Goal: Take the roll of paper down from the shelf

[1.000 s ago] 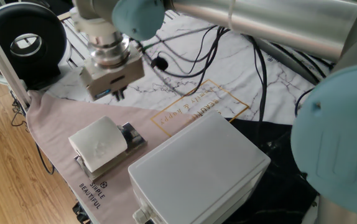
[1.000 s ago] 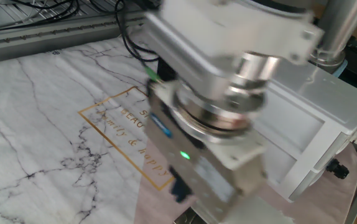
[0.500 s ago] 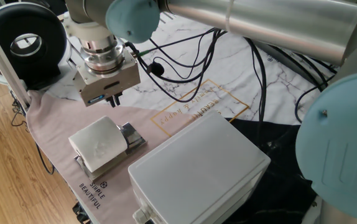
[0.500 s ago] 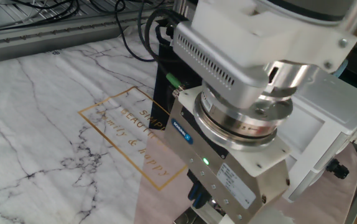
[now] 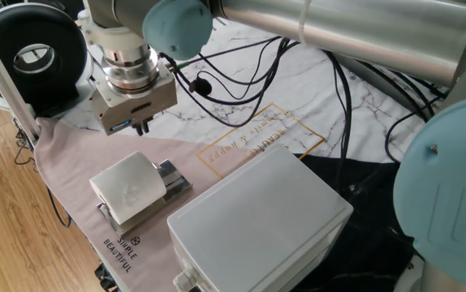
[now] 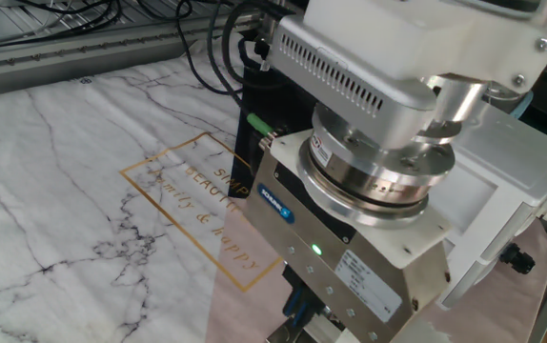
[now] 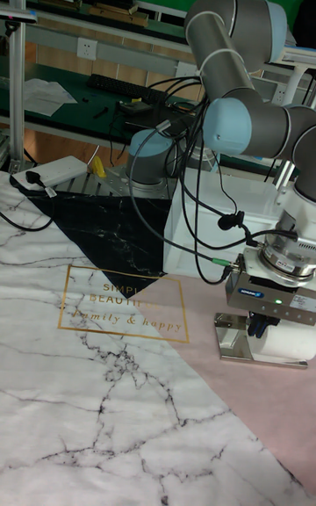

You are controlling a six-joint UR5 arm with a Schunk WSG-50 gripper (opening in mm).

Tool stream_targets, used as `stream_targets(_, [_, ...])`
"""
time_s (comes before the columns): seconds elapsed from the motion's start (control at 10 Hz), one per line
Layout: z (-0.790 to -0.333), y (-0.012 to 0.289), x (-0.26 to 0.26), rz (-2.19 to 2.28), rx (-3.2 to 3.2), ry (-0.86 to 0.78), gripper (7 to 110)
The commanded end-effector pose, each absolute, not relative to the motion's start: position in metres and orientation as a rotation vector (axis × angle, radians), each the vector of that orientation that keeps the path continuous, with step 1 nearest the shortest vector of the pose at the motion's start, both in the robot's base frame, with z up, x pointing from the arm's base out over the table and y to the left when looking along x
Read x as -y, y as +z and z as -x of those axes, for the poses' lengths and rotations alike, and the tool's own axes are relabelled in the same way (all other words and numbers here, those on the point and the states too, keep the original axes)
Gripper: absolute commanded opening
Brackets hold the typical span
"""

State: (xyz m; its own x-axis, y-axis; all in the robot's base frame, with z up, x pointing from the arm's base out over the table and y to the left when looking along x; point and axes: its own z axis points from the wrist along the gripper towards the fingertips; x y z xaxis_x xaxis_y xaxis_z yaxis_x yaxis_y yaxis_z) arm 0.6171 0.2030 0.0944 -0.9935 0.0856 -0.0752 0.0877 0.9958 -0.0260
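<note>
1. Here the roll of paper [image 5: 129,187] lies on the shelf [image 5: 170,179], a small chrome rack on the pink cloth [image 5: 71,162] at the tabletop's edge.
2. The gripper [image 5: 141,127] hangs above and behind the roll, not touching it; its dark jaws look close together, though how far apart I cannot tell.
3. A big white box [image 5: 257,219] stands just beside the shelf.
4. Black cables [image 5: 241,73] trail from the arm over the marble sheet [image 5: 298,89].
5. A black round fan [image 5: 30,53] sits near the far corner.
6. In the tall fixed view the gripper body hides part of the roll [image 7: 294,341].
</note>
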Motion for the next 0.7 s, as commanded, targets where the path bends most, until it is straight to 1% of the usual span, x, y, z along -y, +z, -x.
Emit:
stream_targets(0.0, [-0.616,0.097,-0.193,-0.086,-3.071,-0.104,7])
stream_targets(0.2, [-0.626,0.097,-0.197,0.012,-3.034,-0.083,7])
stream_targets(0.4, [-0.627,0.097,-0.200,0.073,-3.031,-0.063,7])
stream_targets(0.6, [-0.620,0.096,-0.216,0.038,-3.059,0.035,7])
